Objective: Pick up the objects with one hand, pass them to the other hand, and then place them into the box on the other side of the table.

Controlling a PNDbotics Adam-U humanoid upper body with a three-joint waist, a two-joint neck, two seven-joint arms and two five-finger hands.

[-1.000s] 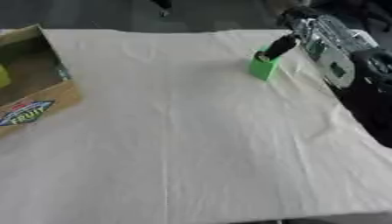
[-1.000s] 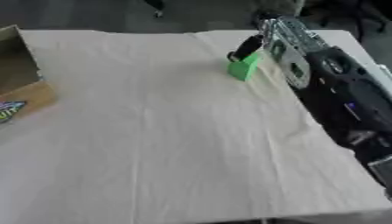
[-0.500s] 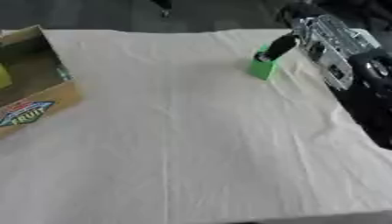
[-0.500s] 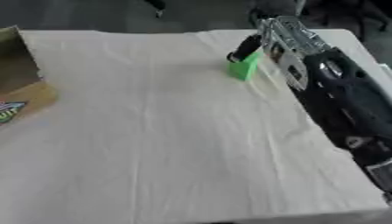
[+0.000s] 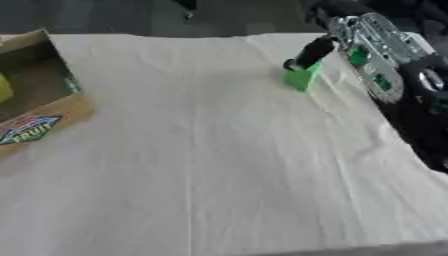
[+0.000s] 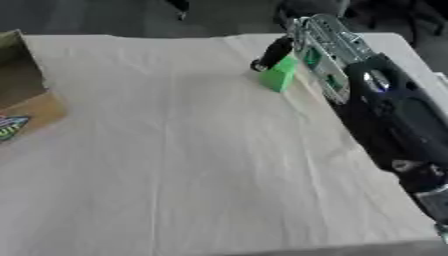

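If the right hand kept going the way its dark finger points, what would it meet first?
The cloth-covered table: the right hand has its finger angled down-left above the green block, apparently already pointing past it, though depth is unclear.

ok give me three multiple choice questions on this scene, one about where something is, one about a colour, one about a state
1. Where is the cardboard box?
A. at the table's left edge
B. at the table's right edge
C. in the middle of the cloth

2. What colour is the small block by the right hand?
A. red
B. green
C. blue

3. How does the block stand with respect to the right hand?
A. it lies alone, far from the hand
B. it rests on the white cloth with a dark finger above it
C. it is already inside the box

Answers: 1 A, the box sits at the left edge in both eye views. 2 B, the block is bright green. 3 B, the block is on the cloth near the far right, with the hand's finger above it.
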